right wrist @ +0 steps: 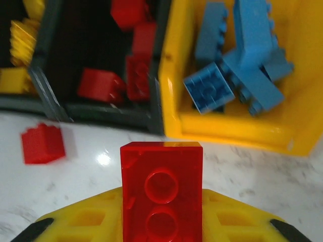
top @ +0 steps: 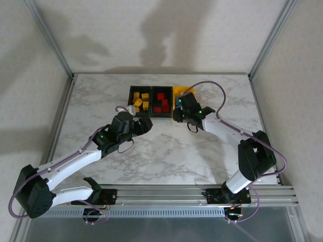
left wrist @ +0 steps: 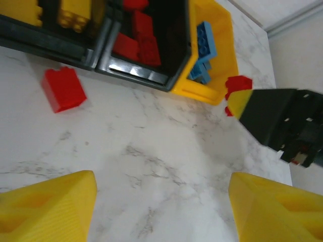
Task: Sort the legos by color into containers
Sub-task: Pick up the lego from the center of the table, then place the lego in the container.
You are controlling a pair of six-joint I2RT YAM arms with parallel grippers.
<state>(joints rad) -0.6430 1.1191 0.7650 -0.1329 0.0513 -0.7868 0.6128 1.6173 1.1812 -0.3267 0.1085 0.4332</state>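
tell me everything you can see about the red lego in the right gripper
The red lego is a small glossy plastic brick, its hollow underside with two round tubes facing the wrist camera. The right gripper is shut on it, yellow fingers against its sides, close to the yellow bin.

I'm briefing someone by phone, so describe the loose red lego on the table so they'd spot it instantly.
Find the three joined bins at the marble table's far side. Just in front of the two black bins, near their shared wall, one red lego lies on bare marble. The other red ones sit in a bin, and the held brick is clamped in the right gripper.
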